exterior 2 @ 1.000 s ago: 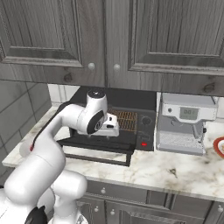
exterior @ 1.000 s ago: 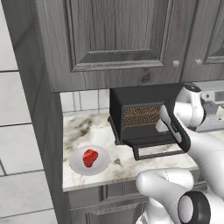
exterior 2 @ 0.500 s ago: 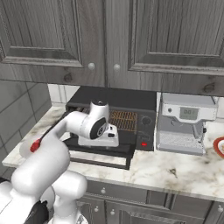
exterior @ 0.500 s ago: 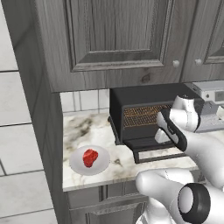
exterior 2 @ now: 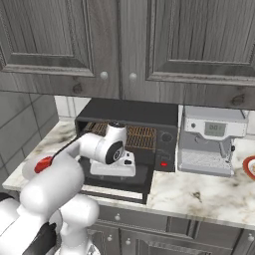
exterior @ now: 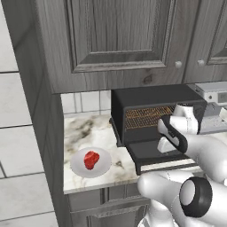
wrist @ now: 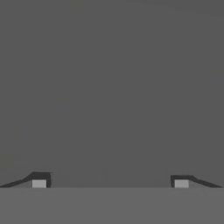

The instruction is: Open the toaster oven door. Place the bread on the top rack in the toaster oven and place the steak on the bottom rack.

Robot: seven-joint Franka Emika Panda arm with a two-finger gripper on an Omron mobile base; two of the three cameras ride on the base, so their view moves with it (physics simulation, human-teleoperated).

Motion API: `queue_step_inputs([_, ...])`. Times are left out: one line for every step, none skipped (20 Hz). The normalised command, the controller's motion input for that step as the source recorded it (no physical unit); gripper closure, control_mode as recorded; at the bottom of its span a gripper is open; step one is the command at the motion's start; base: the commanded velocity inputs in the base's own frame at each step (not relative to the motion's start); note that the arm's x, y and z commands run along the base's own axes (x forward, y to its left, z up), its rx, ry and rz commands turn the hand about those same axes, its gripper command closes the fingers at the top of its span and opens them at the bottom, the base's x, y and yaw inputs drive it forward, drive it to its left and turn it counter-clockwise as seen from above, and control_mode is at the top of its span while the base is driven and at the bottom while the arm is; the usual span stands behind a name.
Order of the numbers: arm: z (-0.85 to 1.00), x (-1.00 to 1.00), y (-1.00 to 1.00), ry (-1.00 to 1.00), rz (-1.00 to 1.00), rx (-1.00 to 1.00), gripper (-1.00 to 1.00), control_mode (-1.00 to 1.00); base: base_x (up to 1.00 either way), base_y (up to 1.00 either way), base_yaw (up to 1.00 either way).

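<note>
The black toaster oven [exterior: 150, 99] [exterior 2: 129, 112] stands on the counter with its door [exterior: 150, 154] [exterior 2: 137, 180] folded down flat, dark handle toward me. Coppery wire racks [exterior: 146, 117] [exterior 2: 140, 133] show inside the cavity. My gripper [exterior: 165, 147] [exterior 2: 112, 173] [wrist: 110, 181] hangs just above the lowered door, open, with nothing between its fingertips [wrist: 39, 181]; the hand view looks onto the dark panel. The red steak [exterior: 91, 159] [exterior 2: 43, 164] lies on a white plate [exterior: 103, 167] left of the oven. The bread is out of view.
A silver coffee machine [exterior 2: 211, 142] [exterior: 213, 95] stands right beside the oven. A round red-rimmed thing [exterior 2: 249, 167] sits at the counter's far right. Grey cabinets [exterior: 119, 40] hang low above the oven. A tall cabinet side [exterior: 37, 111] bounds the counter on the left.
My hand has drawn back from the oven's mouth and come down over the open door. The jaws stayed wide. The door has swung further down; the steak and plate have not moved.
</note>
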Motion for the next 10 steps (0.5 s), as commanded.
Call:
queue_step_inputs([-0.58, -0.31, 0.0, 0.0, 0.01, -0.01, -1.0, -1.0, 0.0, 0.0, 0.0])
queue_step_inputs([-0.58, -0.29, 0.0, 0.0, 0.01, -0.02, -1.0, -1.0, 0.0, 0.0, 0.0])
queue_step_inputs([-0.59, -0.3, 0.0, 0.0, 0.0, -0.01, -1.0, -1.0, 0.0, 0.0, 0.0])
queue_step_inputs([-0.58, -0.3, 0.0, -0.01, 0.0, 0.0, -1.0, -1.0, 0.0, 0.0, 0.0])
queue_step_inputs([-0.55, -0.26, 0.0, -0.01, 0.0, 0.0, -1.0, -1.0, 0.0, 0.0, 0.0])
queue_step_inputs([-0.49, -0.16, -0.02, 0.0, 0.0, 0.0, -1.0, -1.0, 0.0, 0.0, 0.0])
queue_step_inputs([-0.4, -0.07, -0.06, -0.01, 0.0, 0.0, -1.0, -1.0, 0.0, 0.0, 0.0])
queue_step_inputs([-0.36, -0.09, -0.05, -0.05, 0.0, 0.0, -1.0, -1.0, 0.0, 0.0, 0.0])
queue_step_inputs([-0.27, -0.09, -0.03, -0.09, 0.0, 0.0, -1.0, -1.0, 0.0, 0.0, 0.0])
queue_step_inputs([-0.06, -0.08, -0.01, -0.15, 0.0, 0.0, -1.0, -1.0, 0.0, 0.0, 0.0])
